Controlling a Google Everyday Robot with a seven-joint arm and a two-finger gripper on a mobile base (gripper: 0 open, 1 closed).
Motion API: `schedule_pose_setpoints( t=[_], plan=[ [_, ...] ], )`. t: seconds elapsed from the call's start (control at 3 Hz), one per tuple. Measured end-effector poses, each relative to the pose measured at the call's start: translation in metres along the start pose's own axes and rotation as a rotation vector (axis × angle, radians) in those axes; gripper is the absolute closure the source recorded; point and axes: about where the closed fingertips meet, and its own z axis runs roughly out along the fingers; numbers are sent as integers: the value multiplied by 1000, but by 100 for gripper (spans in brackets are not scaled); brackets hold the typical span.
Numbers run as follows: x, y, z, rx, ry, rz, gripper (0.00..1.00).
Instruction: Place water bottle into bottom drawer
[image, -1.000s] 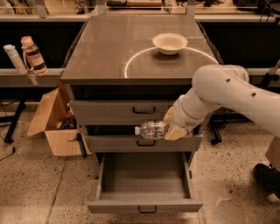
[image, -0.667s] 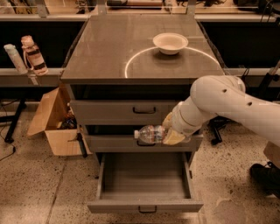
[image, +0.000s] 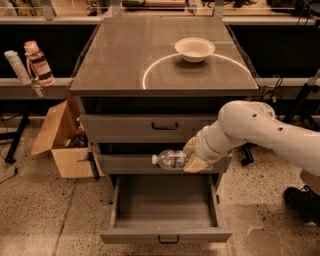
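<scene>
Descent is the change: over the last second the white arm (image: 260, 130) has sunk a little, and the water bottle (image: 170, 160) has come down with it, from the top edge of the middle drawer (image: 130, 164) to across that drawer's front. The end effector (image: 187, 160) is pinching the bottle at its base end and holds it lying sideways, white cap pointing left. The bottle hangs in the air above the pulled-out bottom drawer (image: 165, 205), not yet between its walls. By my judgement the carry is almost done. What remains is more lowering toward the ridged floor, then letting go. Dropped from this height, the round bottle could roll.
</scene>
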Motion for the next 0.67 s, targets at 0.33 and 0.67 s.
schedule_pose_setpoints(
  t=[0.33,0.67],
  plan=[
    [4,4,17,-29,-33,9,100],
    [10,9,31,-64,-52,27,100]
  ],
)
